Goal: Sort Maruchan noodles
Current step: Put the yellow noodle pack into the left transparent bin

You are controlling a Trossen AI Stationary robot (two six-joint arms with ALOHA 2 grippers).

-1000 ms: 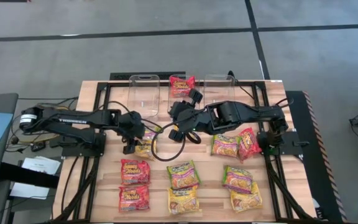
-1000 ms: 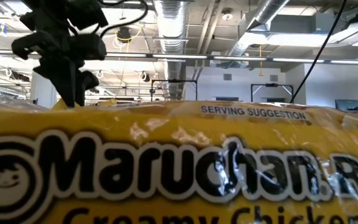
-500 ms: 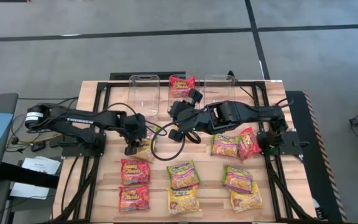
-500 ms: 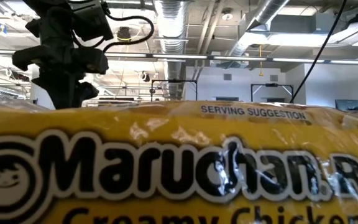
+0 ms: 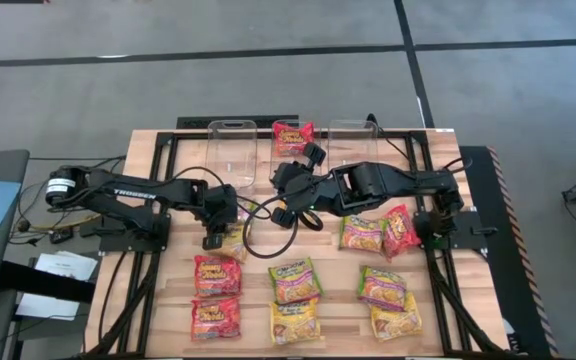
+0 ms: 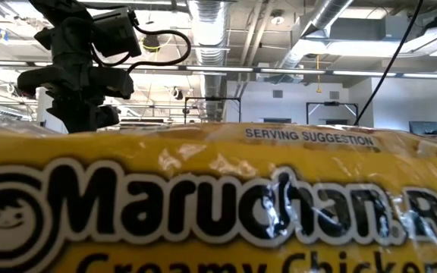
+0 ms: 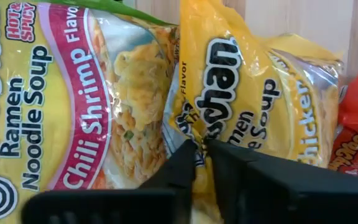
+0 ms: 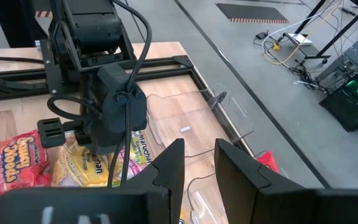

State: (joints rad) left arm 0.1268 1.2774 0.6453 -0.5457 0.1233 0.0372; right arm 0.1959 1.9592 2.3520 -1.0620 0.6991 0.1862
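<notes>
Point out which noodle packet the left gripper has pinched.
The yellow creamy chicken packet, beside the Chili Shrimp packet: the left gripper has shut on its crinkled edge. Every other packet lies untouched on the table.

Grey floor (image 5: 268, 80) with dark seams, exposed ceiling ducts (image 6: 211, 23), wooden table (image 5: 143, 170)

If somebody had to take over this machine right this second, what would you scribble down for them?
Left end effector: shut on a yellow packet, pinching its edge, beside a Chili Shrimp packet, left of table centre.
Right end effector: jaws apart, holding nothing, hovering mid-table near the bins.
Packets: one red packet sits at the back in the middle one of the three clear bins; the other two bins look empty. The other packets lie spread across the front half of the table.
Done: little sorting that shows.
Left: lift the pinched yellow packet, bin it, then sort the rest.
</notes>
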